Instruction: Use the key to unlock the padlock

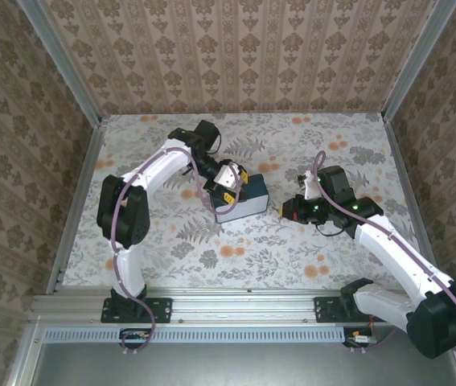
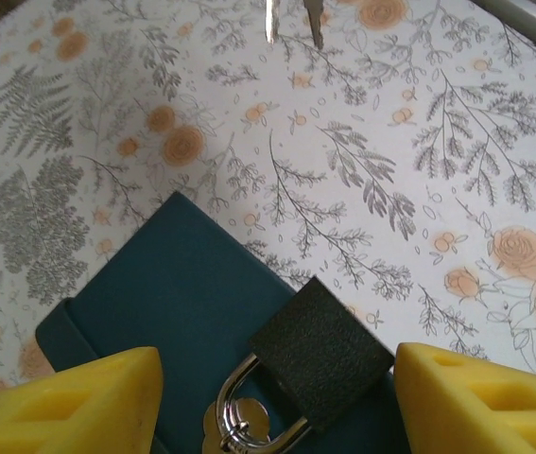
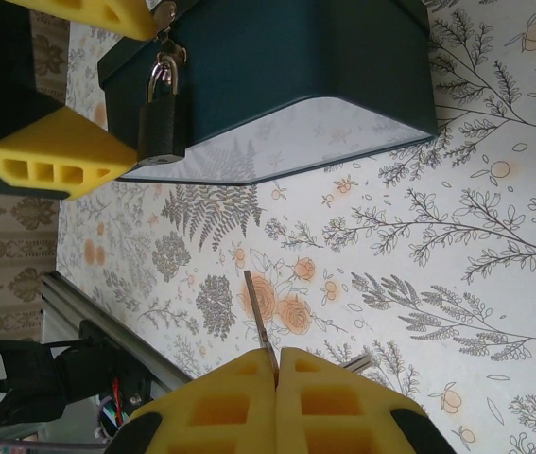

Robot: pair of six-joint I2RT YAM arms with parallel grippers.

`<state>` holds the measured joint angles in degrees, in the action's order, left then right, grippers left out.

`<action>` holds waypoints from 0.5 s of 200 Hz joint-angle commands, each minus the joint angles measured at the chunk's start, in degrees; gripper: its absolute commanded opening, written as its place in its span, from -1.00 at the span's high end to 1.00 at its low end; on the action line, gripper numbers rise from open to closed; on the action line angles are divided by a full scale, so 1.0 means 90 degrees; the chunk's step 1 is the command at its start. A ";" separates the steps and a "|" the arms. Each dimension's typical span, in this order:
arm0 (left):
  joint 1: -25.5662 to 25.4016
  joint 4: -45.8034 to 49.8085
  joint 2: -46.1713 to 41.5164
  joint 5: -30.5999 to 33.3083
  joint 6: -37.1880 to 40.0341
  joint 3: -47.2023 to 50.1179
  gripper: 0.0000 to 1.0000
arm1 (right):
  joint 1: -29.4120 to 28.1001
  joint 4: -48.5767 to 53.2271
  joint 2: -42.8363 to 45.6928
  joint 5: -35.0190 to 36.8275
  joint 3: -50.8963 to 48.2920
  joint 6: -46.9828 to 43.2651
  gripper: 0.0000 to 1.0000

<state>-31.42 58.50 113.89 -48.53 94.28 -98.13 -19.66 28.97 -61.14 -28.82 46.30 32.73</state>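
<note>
Left pincer (image 1: 228,182) spread wide; right pincer (image 3: 277,375) clamped.

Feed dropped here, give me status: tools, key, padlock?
Left tool open, straddling padlock on box. Right tool shut on key, tip short of padlock. Mostly box between them.

Grainy black padlock (image 2: 322,355) on a smooth teal box (image 2: 173,293), seen from my remote station.
I see the padlock body dull and finely rough, its shackle (image 2: 230,386) bright polished metal. The box has a satin sheen. The key (image 3: 259,320) is thin, dull metal. The yellow fingers (image 2: 69,402) look like matt moulded plastic; the table cover (image 2: 390,189) is a matt floral print.
</note>
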 commanded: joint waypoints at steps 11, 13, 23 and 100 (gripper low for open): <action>0.0010 0.1151 0.0447 -0.0076 0.0709 -0.0850 -0.28 | -0.0020 0.0140 -0.0144 0.0081 0.0216 -0.0079 1.00; 0.0013 0.1184 0.0475 -0.0069 0.0726 -0.0871 -0.28 | -0.0017 0.0133 -0.0155 0.0078 0.0216 -0.0079 1.00; -0.0004 0.1281 0.0560 0.0025 0.0810 -0.0982 -0.27 | -0.0013 0.0088 -0.0210 0.0053 0.0226 -0.0091 1.00; -0.0288 0.1590 0.0842 0.0370 0.0716 -0.1111 -0.14 | -0.0011 -0.0140 -0.0469 -0.0196 0.0246 -0.0219 1.00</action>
<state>-33.12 69.25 120.55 -46.00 99.29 -107.68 -19.66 28.84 -65.28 -28.95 46.94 31.75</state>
